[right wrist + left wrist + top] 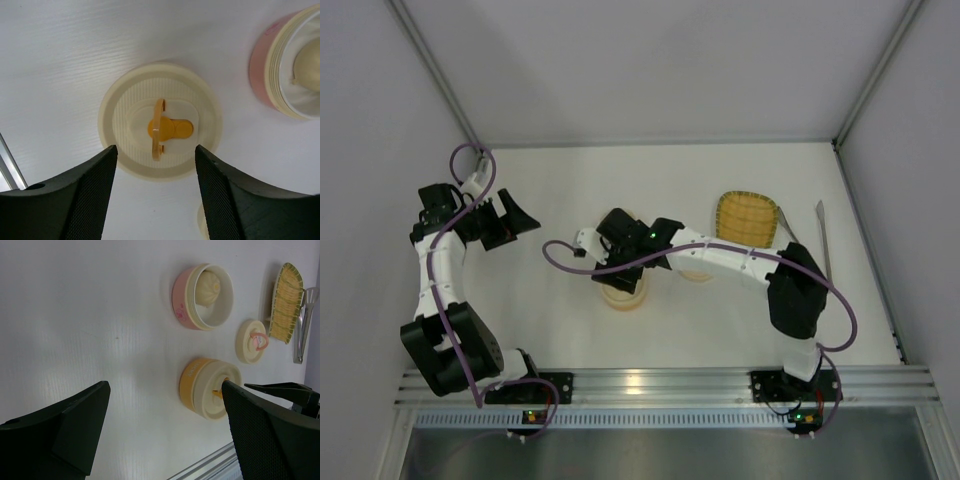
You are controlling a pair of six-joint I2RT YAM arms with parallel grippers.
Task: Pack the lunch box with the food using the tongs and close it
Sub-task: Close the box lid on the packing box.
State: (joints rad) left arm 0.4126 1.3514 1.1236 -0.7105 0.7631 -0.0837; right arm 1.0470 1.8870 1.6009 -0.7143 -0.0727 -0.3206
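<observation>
The orange-handled lid (160, 100) sits flat on the orange lunch box (189, 386) mid-table, beside the open pink box (181, 297) holding the pale bun (206, 287). It looks light, stiff and slick, so I judge its raised handle (161, 129) the surest hold. My right gripper (155, 150) hangs above it, fingers parted, touching nothing. My left gripper (165, 390) is spread wide and empty.

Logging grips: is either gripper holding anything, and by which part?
Nothing. The right gripper hangs open over the orange-handled lid; the left gripper is open, empty.
</observation>
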